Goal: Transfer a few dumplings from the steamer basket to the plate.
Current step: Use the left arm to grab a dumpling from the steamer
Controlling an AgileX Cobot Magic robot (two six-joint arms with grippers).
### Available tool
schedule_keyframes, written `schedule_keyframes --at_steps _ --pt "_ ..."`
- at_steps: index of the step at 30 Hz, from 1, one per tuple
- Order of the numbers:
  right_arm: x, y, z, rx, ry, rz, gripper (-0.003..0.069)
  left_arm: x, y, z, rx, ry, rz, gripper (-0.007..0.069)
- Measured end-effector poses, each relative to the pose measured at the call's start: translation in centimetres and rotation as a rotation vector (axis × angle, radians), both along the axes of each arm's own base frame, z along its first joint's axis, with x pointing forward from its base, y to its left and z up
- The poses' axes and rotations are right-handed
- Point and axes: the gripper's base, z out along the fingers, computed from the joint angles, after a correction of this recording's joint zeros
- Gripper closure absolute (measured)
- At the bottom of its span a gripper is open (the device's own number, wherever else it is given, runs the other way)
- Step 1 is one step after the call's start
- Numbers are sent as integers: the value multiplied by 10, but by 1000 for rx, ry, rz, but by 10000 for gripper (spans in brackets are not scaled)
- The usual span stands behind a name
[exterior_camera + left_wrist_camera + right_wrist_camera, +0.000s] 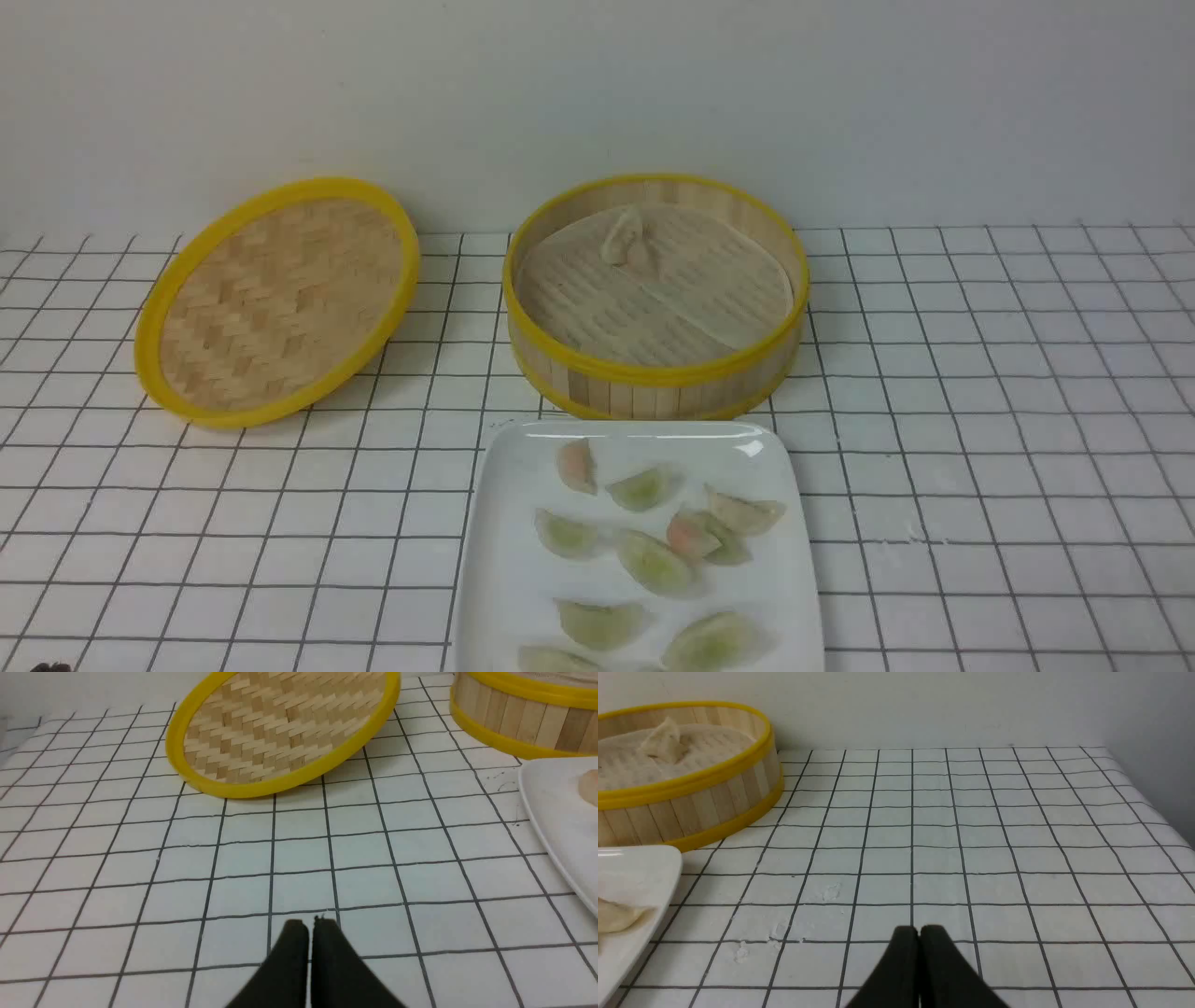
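Left gripper (308, 926) and right gripper (919, 931): jaws pressed together, empty, low over the table (140, 858), apparently parked clear. Plate (509, 523) carries most dumplings (653, 563). A lone dumpling (624, 235) lies in the basket (653, 375). Transfer judged sufficient.

Desk (980, 420): white cover, thin dark grid, slightly rippled. Plain off-white wall (597, 93) well ahead of the right hand (919, 930), along the desk's far edge. Greyer side wall (1162, 742) meets it at the corner. Light soft, even; shadows faint.
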Motion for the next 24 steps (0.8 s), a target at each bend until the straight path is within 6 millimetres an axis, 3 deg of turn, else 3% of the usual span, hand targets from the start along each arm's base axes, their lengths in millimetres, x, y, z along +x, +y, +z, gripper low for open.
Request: schedule_keyframes --at_steps 21,24 --pt "0 0 0 0 0 0 667 0 0 0 0 -2 0 631" --pt "0 0 0 0 0 0 667 2 -2 4 -84 -54 5 631"
